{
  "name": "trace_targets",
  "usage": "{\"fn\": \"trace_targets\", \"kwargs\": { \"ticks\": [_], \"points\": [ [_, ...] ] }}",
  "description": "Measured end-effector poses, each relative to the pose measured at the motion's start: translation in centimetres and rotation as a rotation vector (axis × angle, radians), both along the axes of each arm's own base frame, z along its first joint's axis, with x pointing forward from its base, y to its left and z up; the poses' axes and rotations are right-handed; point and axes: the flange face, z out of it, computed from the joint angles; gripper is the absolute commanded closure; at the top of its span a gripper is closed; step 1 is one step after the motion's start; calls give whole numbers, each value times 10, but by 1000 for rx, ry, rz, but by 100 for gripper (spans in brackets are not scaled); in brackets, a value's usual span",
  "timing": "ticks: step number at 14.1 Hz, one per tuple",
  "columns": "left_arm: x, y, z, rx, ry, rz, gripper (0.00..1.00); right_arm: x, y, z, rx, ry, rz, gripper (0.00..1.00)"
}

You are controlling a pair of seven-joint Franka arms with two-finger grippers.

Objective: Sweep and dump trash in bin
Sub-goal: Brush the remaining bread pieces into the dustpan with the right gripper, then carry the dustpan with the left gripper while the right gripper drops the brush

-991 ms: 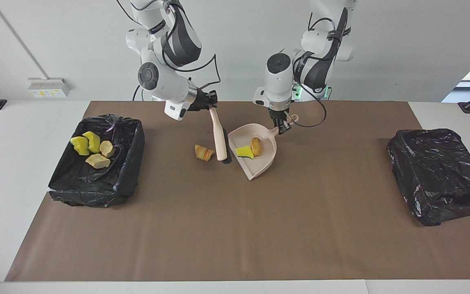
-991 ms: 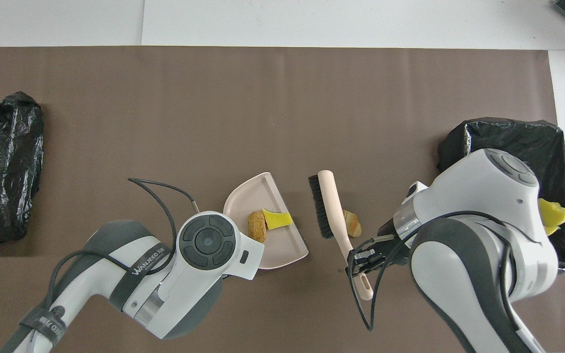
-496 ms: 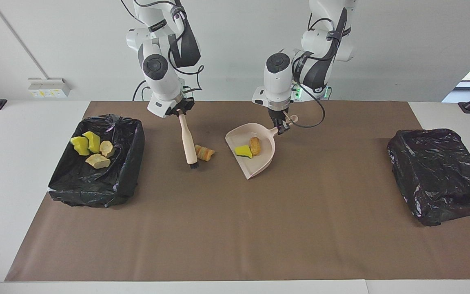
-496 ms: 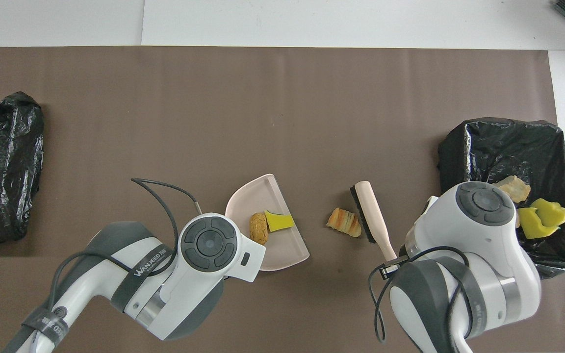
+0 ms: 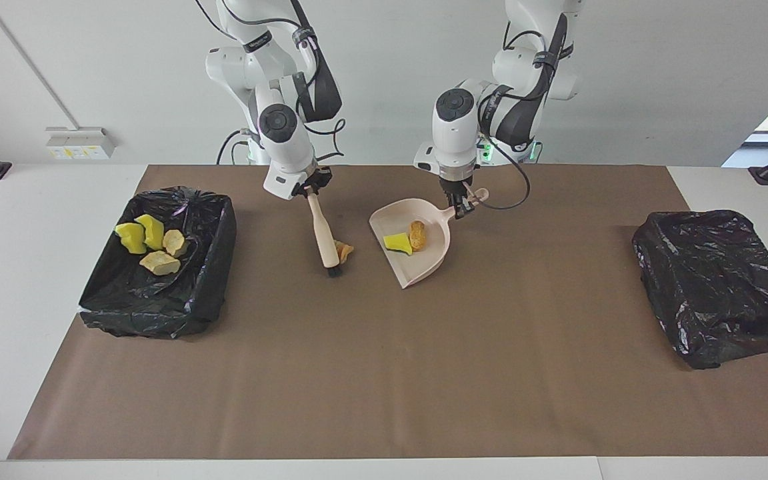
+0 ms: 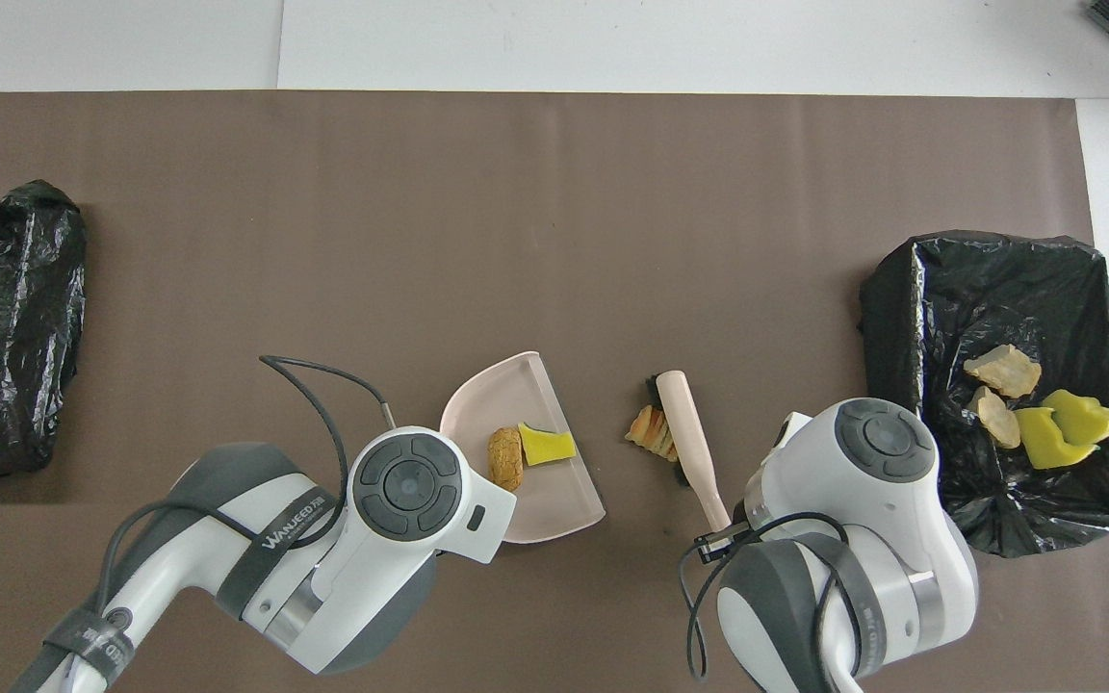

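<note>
My right gripper [image 5: 309,190] is shut on the handle of the beige hand brush [image 5: 324,233] [image 6: 687,438], whose black bristles rest on the mat against a golden-brown piece of trash [image 5: 343,251] [image 6: 649,430]. Beside that piece, toward the left arm's end, lies the beige dustpan [image 5: 424,263] [image 6: 497,395], its open mouth facing the brush. My left gripper [image 5: 462,205] is shut on its handle. A yellow sponge chunk [image 5: 397,242] [image 6: 547,446] and a brown bread-like piece [image 5: 417,235] [image 6: 504,458] lie in the pan. The bin [image 5: 217,253] [image 6: 887,308] holds several trash bits.
A second black-bagged box [image 5: 711,280] [image 6: 6,327] stands at the left arm's end of the brown mat [image 5: 384,373]. In the overhead view both arms' bulky wrists cover their grippers.
The right arm carried the brush over the loose golden-brown piece to its bin side, then pushed it toward the dustpan. The dustpan shifted only slightly.
</note>
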Motion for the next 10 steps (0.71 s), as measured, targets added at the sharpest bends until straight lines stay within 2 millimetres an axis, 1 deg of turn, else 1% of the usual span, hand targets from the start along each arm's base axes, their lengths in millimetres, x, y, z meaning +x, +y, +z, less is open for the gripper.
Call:
{"fn": "trace_targets", "kwargs": {
  "ticks": [1, 2, 4, 5, 7, 9, 10],
  "points": [
    [0, 0, 0, 0, 0, -1, 100, 0, 15, -2, 71, 9, -30, 100],
    [0, 1, 0, 0, 0, -2, 100, -1, 35, 0, 138, 24, -54, 100],
    [1, 1, 0, -1, 1, -4, 100, -6, 70, 8, 244, 57, -82, 100],
    [1, 1, 0, -1, 1, -4, 100, -9, 83, 13, 282, 68, -91, 100],
    [2, 2, 0, -3, 1, -12, 100, -9, 93, 22, 315, 67, -98, 100],
    [8, 9, 0, -15, 0, -53, 100, -5, 94, 39, 323, 70, -90, 100],
    [13, 13, 0, -25, -3, -84, 100, -4, 91, 49, 310, 67, -73, 100]
  ]
}}
